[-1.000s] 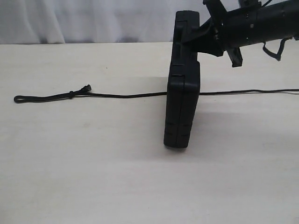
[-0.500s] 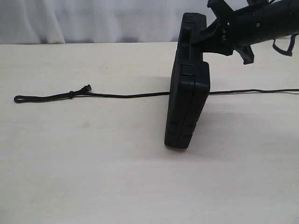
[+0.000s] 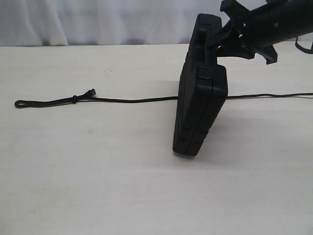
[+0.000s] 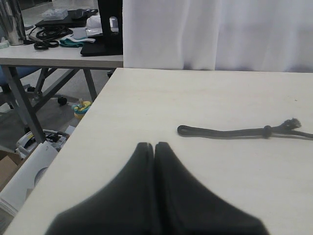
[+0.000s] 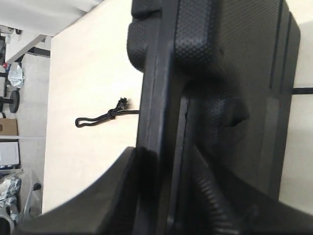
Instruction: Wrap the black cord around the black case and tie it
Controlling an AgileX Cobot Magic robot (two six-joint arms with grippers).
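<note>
The left gripper (image 4: 154, 152) has its fingers pressed together on nothing, and just ahead of it the looped end of the long, thin, braided black cord (image 4: 230, 131) lies flat on the pale table (image 3: 98, 171). The cord runs towards the right gripper (image 3: 217, 41), hidden where it meets the flat, rectangular, matte-plastic black case (image 3: 198, 107). The case stands on its narrow edge, its top tilted towards that gripper. Its fingers straddle the case's handle end; whether they pinch it cannot be told.

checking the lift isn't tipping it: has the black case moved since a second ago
Yes. The black case has tipped: its top swung right, away from the knot in the black cord, while its bottom edge stayed put.
</note>
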